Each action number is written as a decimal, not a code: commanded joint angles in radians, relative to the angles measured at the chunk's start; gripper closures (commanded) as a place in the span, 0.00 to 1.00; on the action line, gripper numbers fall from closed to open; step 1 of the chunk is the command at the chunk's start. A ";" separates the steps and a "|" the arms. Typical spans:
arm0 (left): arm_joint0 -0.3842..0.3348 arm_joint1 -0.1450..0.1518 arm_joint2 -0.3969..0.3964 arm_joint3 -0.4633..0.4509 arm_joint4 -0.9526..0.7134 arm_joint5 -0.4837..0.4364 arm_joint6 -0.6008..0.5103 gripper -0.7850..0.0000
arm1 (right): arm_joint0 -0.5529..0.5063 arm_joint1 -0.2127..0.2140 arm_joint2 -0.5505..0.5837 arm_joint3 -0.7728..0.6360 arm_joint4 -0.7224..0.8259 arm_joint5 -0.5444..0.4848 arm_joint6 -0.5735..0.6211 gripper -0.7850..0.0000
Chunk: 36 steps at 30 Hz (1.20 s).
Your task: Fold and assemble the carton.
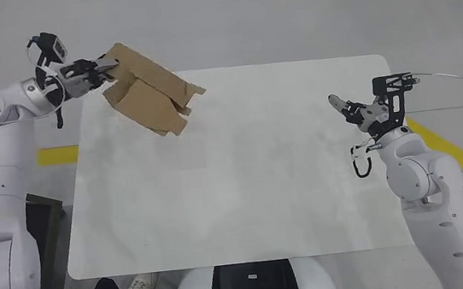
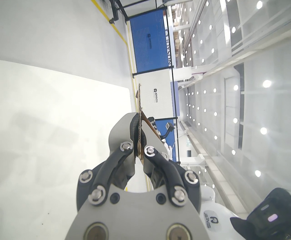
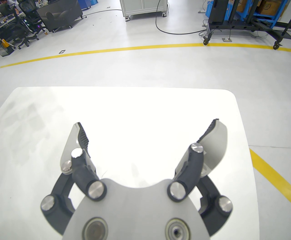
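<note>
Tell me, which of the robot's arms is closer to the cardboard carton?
Left. The left tool is clamped on an edge of the carton at a far corner of the table. The right tool hangs open at the opposite side.

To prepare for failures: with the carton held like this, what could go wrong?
The left gripper pinches the carton by one thin edge only, so it may slip or twist. The carton hangs at a corner of the table; if dropped, it could fall off. The right gripper is open and far across, giving no support.
</note>
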 commanded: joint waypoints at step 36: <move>0.085 0.025 -0.019 -0.180 -0.028 -0.011 -0.122 1.00 | 0.000 0.000 0.000 0.000 0.000 0.000 0.000 0.00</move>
